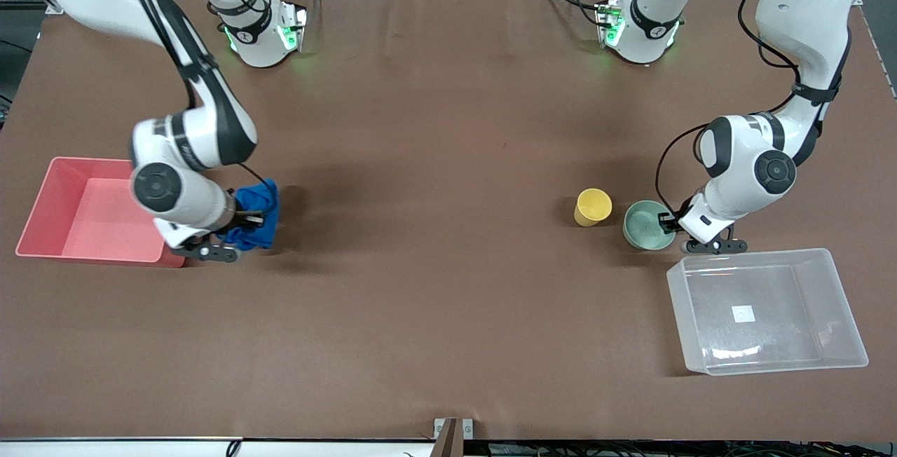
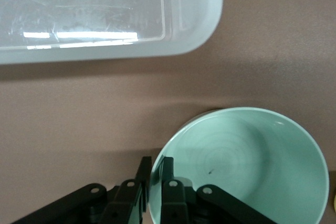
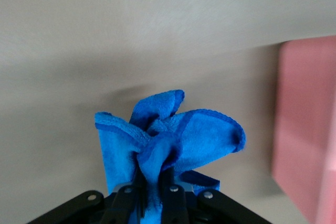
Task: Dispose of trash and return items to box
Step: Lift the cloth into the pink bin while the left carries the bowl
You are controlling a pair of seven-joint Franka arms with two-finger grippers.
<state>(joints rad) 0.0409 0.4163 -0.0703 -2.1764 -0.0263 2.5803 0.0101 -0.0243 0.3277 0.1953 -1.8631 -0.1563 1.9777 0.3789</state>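
My right gripper (image 1: pixel 247 219) is shut on the royal-blue rag (image 1: pixel 256 215) and holds it well above the table beside the pink bin; the rag bunches out of the jaws in the right wrist view (image 3: pixel 168 135). My left gripper (image 1: pixel 667 221) is shut on the rim of the mint-green bowl (image 1: pixel 646 225), one finger inside and one outside, as the left wrist view shows on the bowl (image 2: pixel 252 166). The yellow cup (image 1: pixel 593 207) stands upright beside the bowl. The clear box (image 1: pixel 834 331) lies nearer to the front camera than the bowl, and its corner shows in the left wrist view (image 2: pixel 199 19).
The pink bin (image 1: pixel 49 198) sits at the right arm's end of the table, open and holding nothing; its edge shows in the right wrist view (image 3: pixel 307 129). The brown table (image 1: pixel 448 233) stretches wide between the two arms.
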